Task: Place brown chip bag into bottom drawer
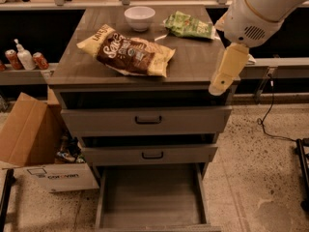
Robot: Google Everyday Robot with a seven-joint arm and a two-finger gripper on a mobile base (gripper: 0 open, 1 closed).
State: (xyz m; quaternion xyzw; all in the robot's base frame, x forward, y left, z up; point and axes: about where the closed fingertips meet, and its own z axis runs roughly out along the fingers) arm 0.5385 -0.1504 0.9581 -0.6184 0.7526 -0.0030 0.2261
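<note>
Gaping open nearest the floor, the bottom drawer (149, 197) sits pulled out. Above, the end effector (219, 85) hangs by the bench's (193, 62) right front corner; it is fully open. The brown chip bag (128, 54) lies on the bench, left of centre, with a white bowl (139, 17) beyond.

There are two crinkly chip bags (130, 56) (189, 25), one white bowl (139, 17), three grey wood-grain drawers (145, 121) (150, 154) (150, 197), and one pale-yellow hand (222, 79) at the tabletop's (193, 62) right edge.
</note>
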